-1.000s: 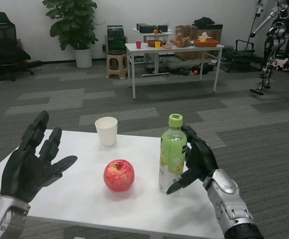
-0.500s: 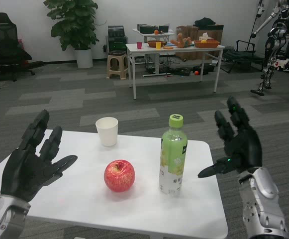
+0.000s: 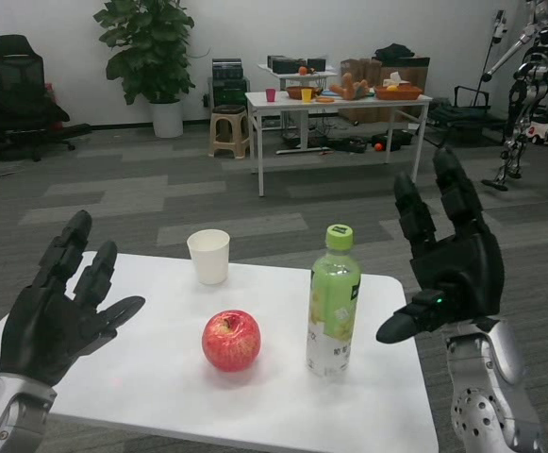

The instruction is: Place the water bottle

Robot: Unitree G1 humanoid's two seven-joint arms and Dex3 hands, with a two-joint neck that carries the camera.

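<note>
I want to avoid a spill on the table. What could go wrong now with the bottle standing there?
1. The green water bottle stands upright, tall and narrow; the open right hand is close beside it and could knock it over if it swings inward.
2. The red apple lies near the bottle; a falling bottle might hit it, and it may roll.

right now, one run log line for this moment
water bottle: upright on table, released | right hand: open beside it | left hand: open
</note>
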